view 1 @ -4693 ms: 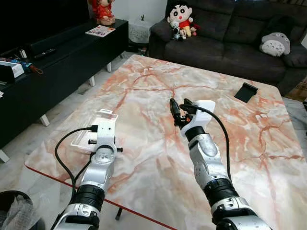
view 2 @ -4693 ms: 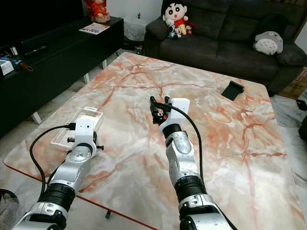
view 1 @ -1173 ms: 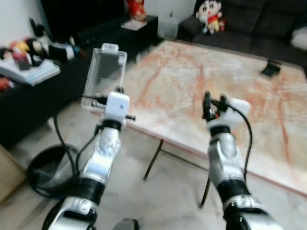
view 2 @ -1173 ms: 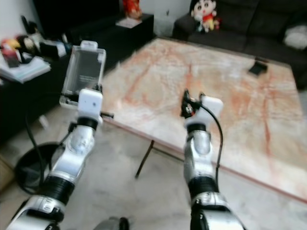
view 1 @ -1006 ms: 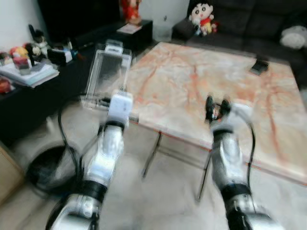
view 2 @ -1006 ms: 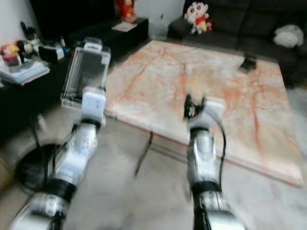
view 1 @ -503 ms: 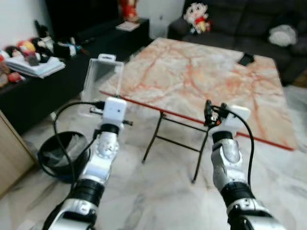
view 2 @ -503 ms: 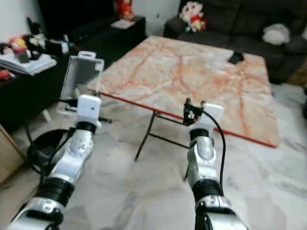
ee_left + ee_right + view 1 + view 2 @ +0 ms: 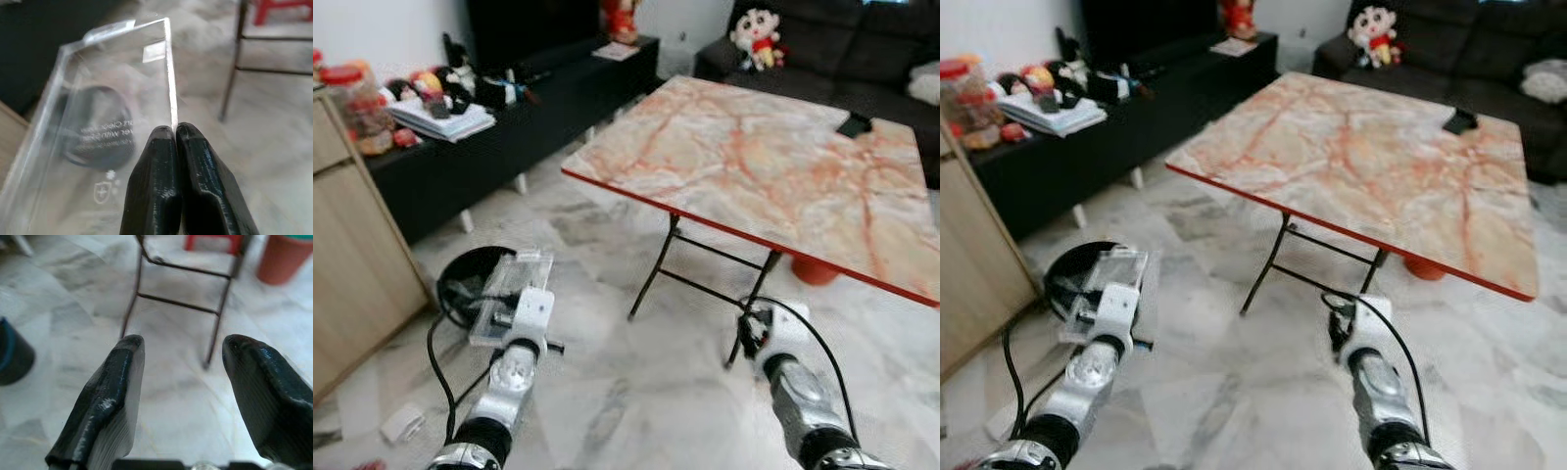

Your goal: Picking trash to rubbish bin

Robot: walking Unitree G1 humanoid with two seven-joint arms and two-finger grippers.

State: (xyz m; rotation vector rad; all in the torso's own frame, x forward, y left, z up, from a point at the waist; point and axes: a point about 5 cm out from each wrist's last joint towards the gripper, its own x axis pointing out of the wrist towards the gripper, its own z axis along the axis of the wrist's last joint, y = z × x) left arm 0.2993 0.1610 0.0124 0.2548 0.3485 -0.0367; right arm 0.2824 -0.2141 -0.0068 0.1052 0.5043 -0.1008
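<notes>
At about table height, the left gripper (image 9: 175, 131) pinches the clear plastic package (image 9: 510, 296) by its edge, just beside the black rubbish bin (image 9: 468, 284) on the marble floor (image 9: 636, 372); the right gripper (image 9: 183, 367) hangs spread apart. Farther off: the marble-topped table (image 9: 764, 166), black cabinet (image 9: 509, 127), dark sofa (image 9: 862, 49).

mirrored print on clear plastic package (image 9: 105, 127), reversed and blurred, not readable
</notes>
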